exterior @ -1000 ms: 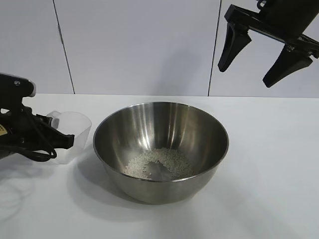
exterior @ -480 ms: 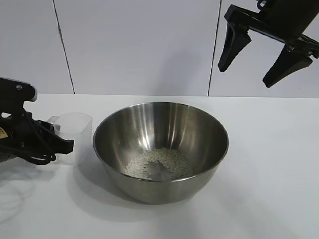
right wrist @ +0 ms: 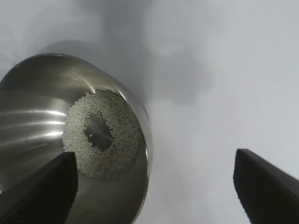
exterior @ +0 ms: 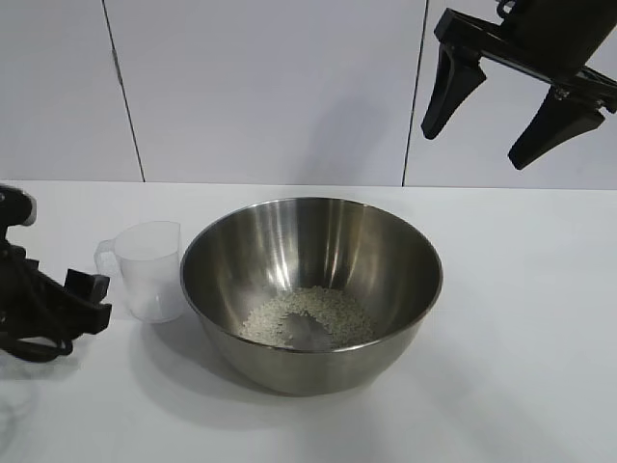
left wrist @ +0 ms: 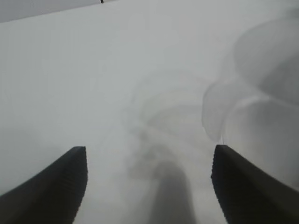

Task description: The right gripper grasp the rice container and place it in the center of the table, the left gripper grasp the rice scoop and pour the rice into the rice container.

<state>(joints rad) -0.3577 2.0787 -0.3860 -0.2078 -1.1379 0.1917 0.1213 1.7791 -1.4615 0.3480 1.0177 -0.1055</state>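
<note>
The rice container [exterior: 318, 230], a big steel bowl, sits mid-table with the rice [exterior: 308, 316] heaped in its bottom. Just left of it the rice scoop [exterior: 152, 272], a clear plastic cup, stands upright on the table and looks empty. My left gripper [exterior: 96, 301] is low at the left edge, open, a short way clear of the scoop's handle. In the left wrist view the left gripper [left wrist: 148, 156] holds nothing and the scoop [left wrist: 252, 121] lies ahead, off to one side. My right gripper [exterior: 474, 150] hangs open high at the back right; its wrist view shows the bowl [right wrist: 37, 112] and rice [right wrist: 121, 140] below the right gripper [right wrist: 154, 168].
The white table [exterior: 521, 318] stretches bare to the right of and in front of the bowl. A pale panelled wall [exterior: 270, 87] stands behind the table.
My left gripper has opened, let go of the scoop and drawn back to the left. The scoop now stands upright by itself. The right arm has not moved.
</note>
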